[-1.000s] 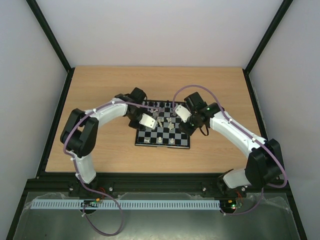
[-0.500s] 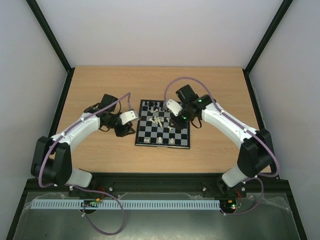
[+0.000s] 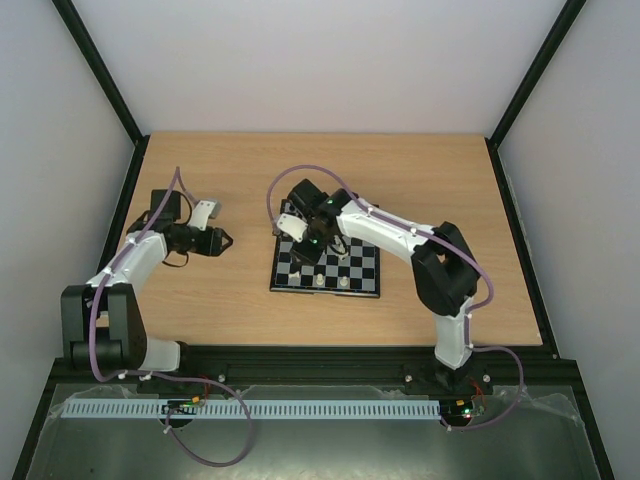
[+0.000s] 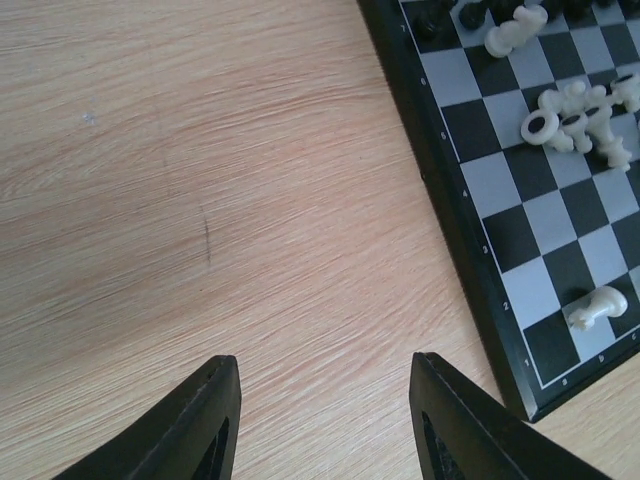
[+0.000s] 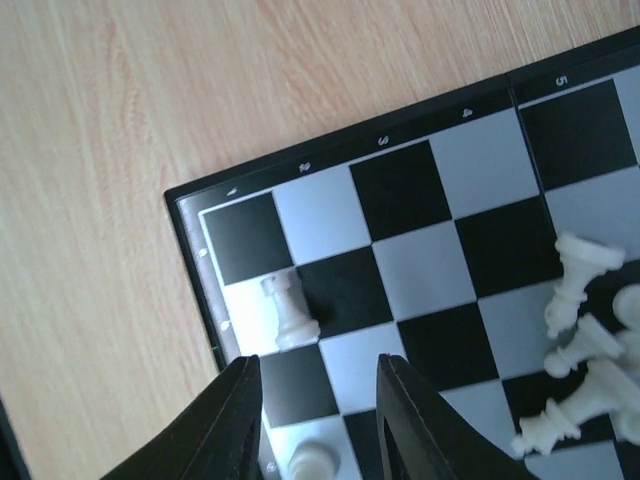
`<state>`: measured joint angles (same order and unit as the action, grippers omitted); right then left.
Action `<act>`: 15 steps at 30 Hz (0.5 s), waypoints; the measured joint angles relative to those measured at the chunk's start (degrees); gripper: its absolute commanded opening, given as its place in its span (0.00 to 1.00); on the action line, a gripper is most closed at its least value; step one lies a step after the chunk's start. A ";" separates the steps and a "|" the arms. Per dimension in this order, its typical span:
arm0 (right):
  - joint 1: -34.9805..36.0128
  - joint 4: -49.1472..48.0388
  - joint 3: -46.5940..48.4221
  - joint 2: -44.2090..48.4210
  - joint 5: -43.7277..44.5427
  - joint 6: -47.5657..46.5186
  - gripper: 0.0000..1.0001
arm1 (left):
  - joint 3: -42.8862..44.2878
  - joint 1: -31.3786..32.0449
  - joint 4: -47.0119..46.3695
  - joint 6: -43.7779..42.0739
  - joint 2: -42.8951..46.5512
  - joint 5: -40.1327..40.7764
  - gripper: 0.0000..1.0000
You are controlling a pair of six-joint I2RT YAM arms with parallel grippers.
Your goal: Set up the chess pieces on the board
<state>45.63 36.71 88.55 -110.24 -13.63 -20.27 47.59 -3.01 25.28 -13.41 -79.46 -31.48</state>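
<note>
1. Closest to us in the overhead view, the left arm (image 3: 130, 265) bends up the left side of the desk (image 3: 200, 300). The right arm (image 3: 400, 232) sweeps from lower right toward the centre.
2. The left fingers (image 3: 220, 240) hang at centre-left of the overhead frame, over bare wood and well apart from the left edge of the board (image 3: 350, 272).
3. On the left wrist camera those left fingers (image 4: 215, 420) sit at the bottom of the frame, spread wide. They're released, with only wood grain between them.
4. The board (image 4: 430, 170) fills the right side of that same view. A lone cream piece (image 4: 597, 305) lies on its side at lower right, and a toppled cream cluster (image 4: 580, 115) sits higher up.
5. Back overhead, the board lies dead centre, with a few pale near-row pieces (image 3: 320, 282) along its bottom edge.
6. The right fingers (image 3: 308, 243) hover over the left part of the board.
7. On the right wrist camera the right fingers (image 5: 230, 430) are parted. A cream piece top (image 5: 312, 462) peeks up between them at the bottom edge, touching neither as far as the view shows.
8. Just above, a cream piece (image 5: 290, 312) lies on its side beside the border of the board (image 5: 190, 250). A fallen cream heap (image 5: 585, 375) crowds the right edge.
9. Farthest out overhead, black pieces (image 3: 312, 208) line the top edge of the board.
</note>
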 measured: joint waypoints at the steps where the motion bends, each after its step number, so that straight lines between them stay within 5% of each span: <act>1: 0.00 0.04 0.76 -1.11 0.15 -0.35 0.37 | 0.04 -0.17 -0.20 0.68 0.02 0.00 0.51; 5: 0.00 0.31 3.23 -4.61 -0.59 -4.55 0.43 | 0.09 -0.17 -0.50 2.86 0.37 -0.24 0.52; 15: 0.28 0.39 2.93 -6.64 -0.98 -16.65 0.34 | 0.13 -0.17 -0.79 4.94 0.55 -1.38 0.52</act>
<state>45.91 37.10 91.48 -116.88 -14.61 -36.93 47.72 -3.18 24.49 -8.47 -78.91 -32.86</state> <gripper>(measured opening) 0.332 0.523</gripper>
